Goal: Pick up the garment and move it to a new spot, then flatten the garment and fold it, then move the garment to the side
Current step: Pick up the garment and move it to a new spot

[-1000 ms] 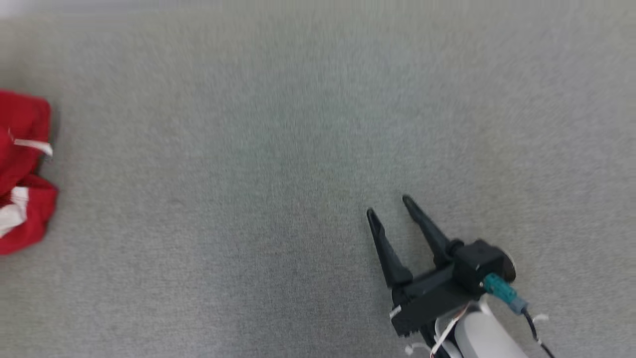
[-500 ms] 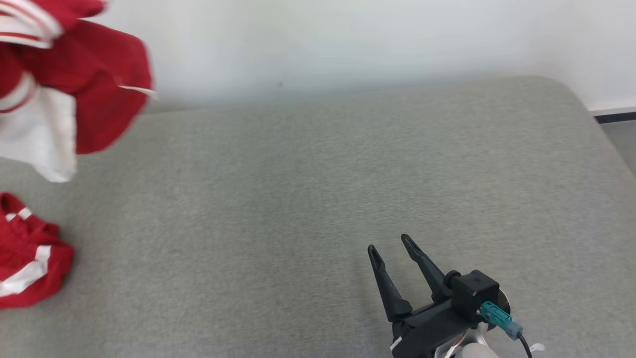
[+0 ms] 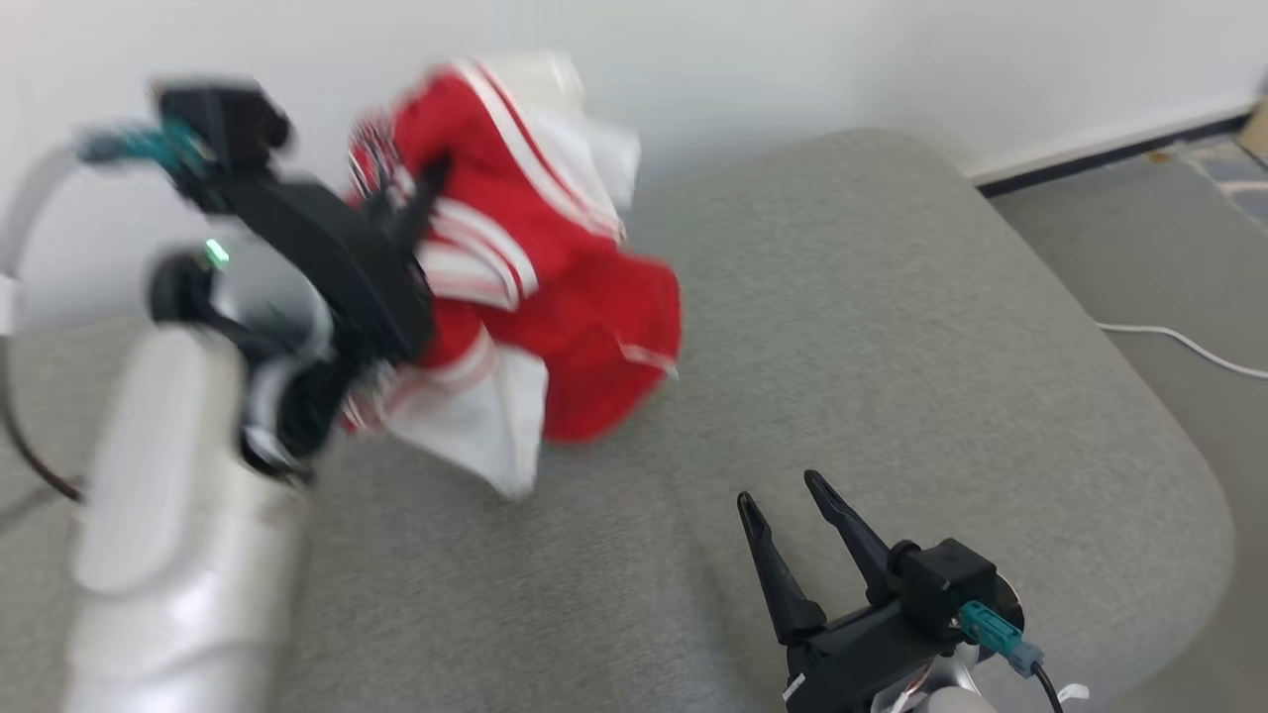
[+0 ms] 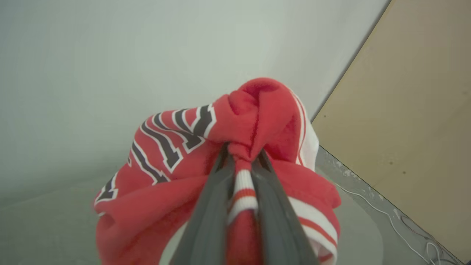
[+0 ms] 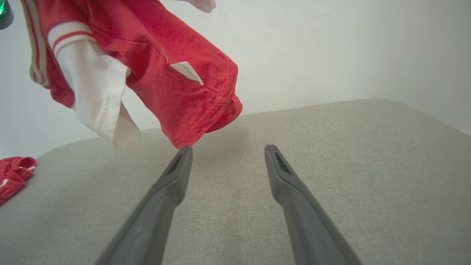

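head view: the left pincer (image 3: 416, 193) hangs above the tabletop (image 3: 892, 347), over its far left part, its fingers nearly together and buried in a bunched red and white garment (image 3: 565, 307). the garment hangs in the air, its white flap lowest; blur hides whether that flap brushes the tabletop. the right pincer (image 3: 776, 489) sits low over the tabletop's near edge, fingers spread wide, holding nothing, well apart from the garment. beyond the tabletop's right edge a white cable (image 3: 1179, 342) lies on the floor (image 3: 1109, 228)

left wrist view: the two fingers pinch a striped fold of the garment between them, red cloth with black and white lettering bulging around the tips, a pale wall (image 4: 110, 55) behind

right wrist view: the wide-open fingers point across the tabletop, empty. the garment hangs above the tabletop, beyond the left fingertip, its red hem seemingly clear of the surface. a second red cloth (image 5: 13, 173) lies at the tabletop's far left edge
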